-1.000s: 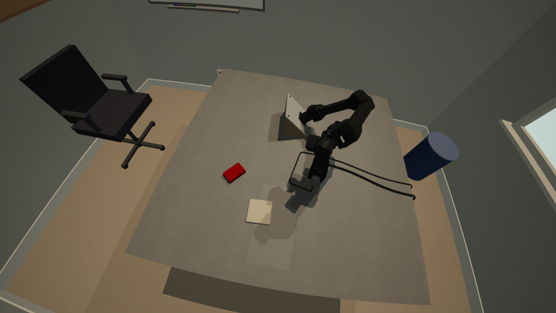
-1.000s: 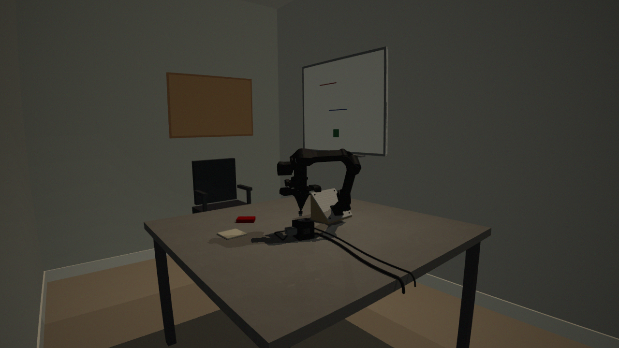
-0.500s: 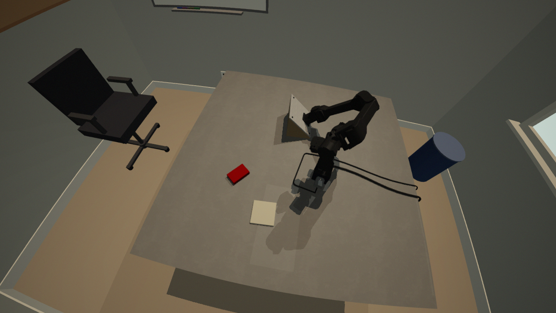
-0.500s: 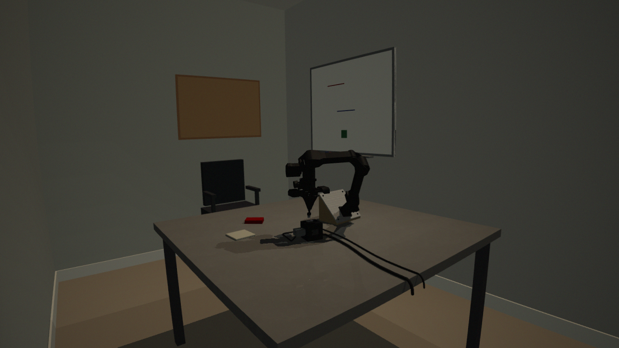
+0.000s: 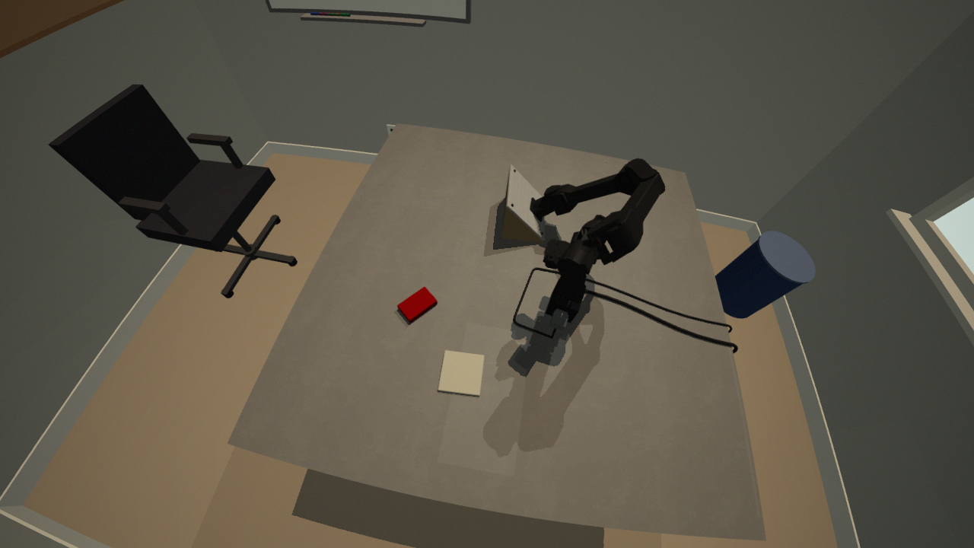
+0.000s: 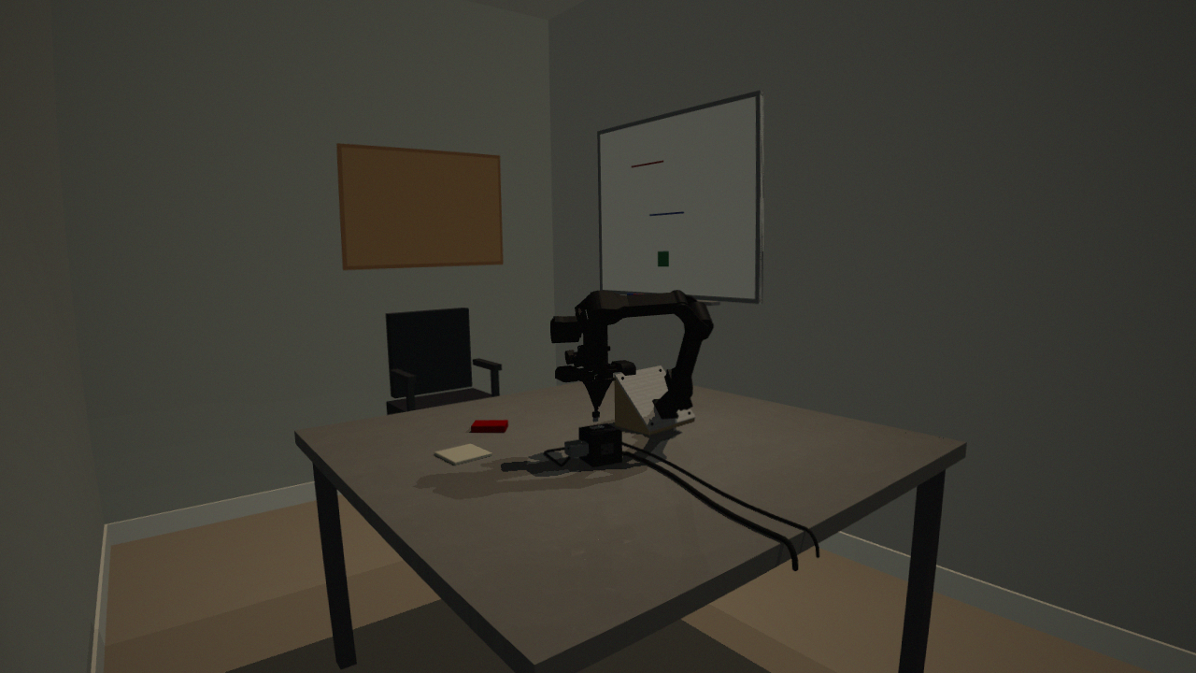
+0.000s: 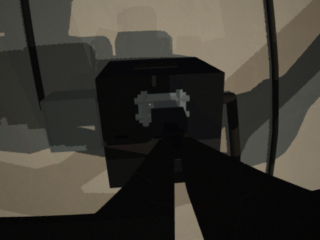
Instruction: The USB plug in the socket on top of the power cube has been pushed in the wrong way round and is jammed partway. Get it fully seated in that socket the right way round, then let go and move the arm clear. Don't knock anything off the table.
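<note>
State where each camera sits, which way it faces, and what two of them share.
Top: high over the table, looking steeply down; the whole arm shows.
Exterior: off one table corner, looking across toward the whiteboard; whole arm again.
Wrist: on the arm, looking past its dark fingers at the power cube.
Top and exterior share the red block.

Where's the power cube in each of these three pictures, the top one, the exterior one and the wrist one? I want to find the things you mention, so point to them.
Top: not made out; the dark arm covers that area.
Exterior: the power cube (image 6: 600, 445) (image 7: 113, 110) sits just below picture centre, under the gripper (image 6: 595, 416) (image 7: 175, 149).
Wrist: centre, behind the gripper.
Shared landmark: the black cables (image 5: 654, 311) (image 6: 710, 495) (image 7: 274, 83).
</note>
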Robot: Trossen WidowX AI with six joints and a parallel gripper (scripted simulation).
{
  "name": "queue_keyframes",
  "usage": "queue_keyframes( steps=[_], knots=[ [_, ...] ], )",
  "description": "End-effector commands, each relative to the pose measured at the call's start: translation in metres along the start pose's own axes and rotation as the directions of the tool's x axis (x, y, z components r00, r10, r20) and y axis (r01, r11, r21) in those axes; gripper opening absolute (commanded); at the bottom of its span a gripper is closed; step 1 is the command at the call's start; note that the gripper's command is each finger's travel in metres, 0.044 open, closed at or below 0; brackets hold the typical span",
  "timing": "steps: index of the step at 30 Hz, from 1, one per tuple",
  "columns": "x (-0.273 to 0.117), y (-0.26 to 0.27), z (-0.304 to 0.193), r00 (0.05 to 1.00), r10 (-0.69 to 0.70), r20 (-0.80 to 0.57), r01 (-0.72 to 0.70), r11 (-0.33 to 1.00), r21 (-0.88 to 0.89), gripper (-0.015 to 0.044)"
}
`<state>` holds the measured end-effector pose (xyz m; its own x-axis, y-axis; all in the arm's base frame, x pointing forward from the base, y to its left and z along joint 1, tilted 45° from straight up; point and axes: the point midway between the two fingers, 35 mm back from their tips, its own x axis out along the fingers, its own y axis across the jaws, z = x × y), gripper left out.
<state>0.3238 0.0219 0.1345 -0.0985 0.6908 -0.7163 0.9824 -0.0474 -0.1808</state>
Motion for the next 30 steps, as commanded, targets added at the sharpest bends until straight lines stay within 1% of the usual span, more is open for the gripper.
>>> queue_keyframes(
  steps=[1, 30],
  knots=[
    [0.0005, 0.0003, -0.0009, 1.000, 0.002, -0.003, -0.002, 1.000, 0.003, 0.0000],
    [0.0040, 0.0001, -0.0045, 1.000, 0.002, -0.003, -0.002, 1.000, 0.001, 0.0000]
  ],
)
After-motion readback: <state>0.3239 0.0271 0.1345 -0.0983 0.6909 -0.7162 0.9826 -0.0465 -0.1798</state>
